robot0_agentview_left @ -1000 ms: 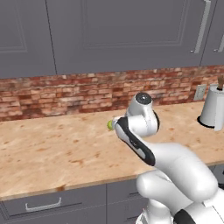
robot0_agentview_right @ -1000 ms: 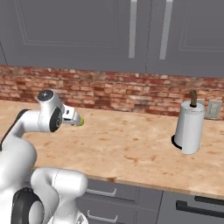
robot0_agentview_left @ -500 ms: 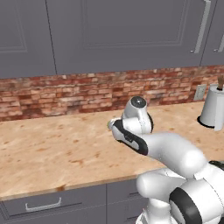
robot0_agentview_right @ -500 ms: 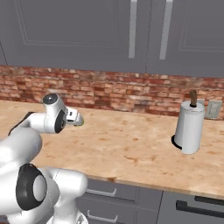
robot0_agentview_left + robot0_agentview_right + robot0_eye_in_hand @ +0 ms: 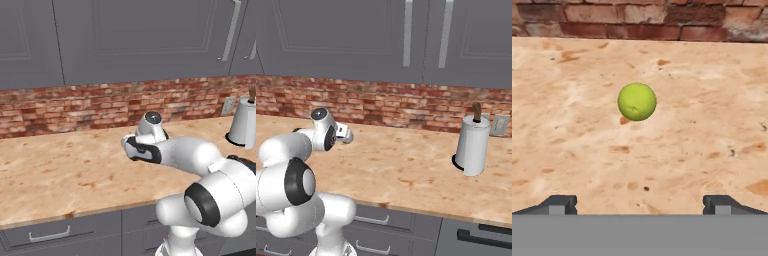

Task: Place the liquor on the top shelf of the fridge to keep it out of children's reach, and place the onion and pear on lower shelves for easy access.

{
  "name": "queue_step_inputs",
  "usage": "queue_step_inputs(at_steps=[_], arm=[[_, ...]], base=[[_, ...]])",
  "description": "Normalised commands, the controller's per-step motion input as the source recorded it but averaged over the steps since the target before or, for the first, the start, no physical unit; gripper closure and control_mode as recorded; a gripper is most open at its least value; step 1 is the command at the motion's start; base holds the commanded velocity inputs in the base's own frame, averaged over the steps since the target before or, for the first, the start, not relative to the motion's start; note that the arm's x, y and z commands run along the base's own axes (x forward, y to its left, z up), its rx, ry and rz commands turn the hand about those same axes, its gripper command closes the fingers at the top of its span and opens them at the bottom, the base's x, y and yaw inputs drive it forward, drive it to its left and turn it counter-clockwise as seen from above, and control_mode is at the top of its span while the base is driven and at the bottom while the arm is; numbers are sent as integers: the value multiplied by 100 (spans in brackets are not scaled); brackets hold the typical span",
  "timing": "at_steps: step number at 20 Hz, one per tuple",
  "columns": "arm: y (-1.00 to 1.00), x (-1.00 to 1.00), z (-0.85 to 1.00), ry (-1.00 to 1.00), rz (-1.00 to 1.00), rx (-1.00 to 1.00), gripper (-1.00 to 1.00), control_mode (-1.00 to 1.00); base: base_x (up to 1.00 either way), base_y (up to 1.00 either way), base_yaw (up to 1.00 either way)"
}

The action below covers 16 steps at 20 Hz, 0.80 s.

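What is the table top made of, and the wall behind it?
The counter looks like pale polished wood or a wood-look sheet: tan with mottled orange blotches, no plank lines. The wall looks like rough red brick, with pale mortar lines between the blocks.

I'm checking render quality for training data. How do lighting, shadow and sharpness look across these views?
Hand view: even light, the pear sharp, only a faint dark patch under it on the counter. Left base view: flat light, soft edges, no glare. Right base view: the dark rim at the paper towel roll's base is the holder's plate, not a shadow.
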Motion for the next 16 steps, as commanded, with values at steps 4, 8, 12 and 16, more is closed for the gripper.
queue_step_inputs(at_steps=[4,8,12,16], arm=[[0,33,-15,0,0,0,-100,-100],[1,31,-18,0,0,0,-100,-100],[1,30,-18,0,0,0,-100,-100],[3,30,-17,0,0,0,-100,-100]], base=[[0,0,0],[0,0,0],[0,0,0],[0,0,0]])
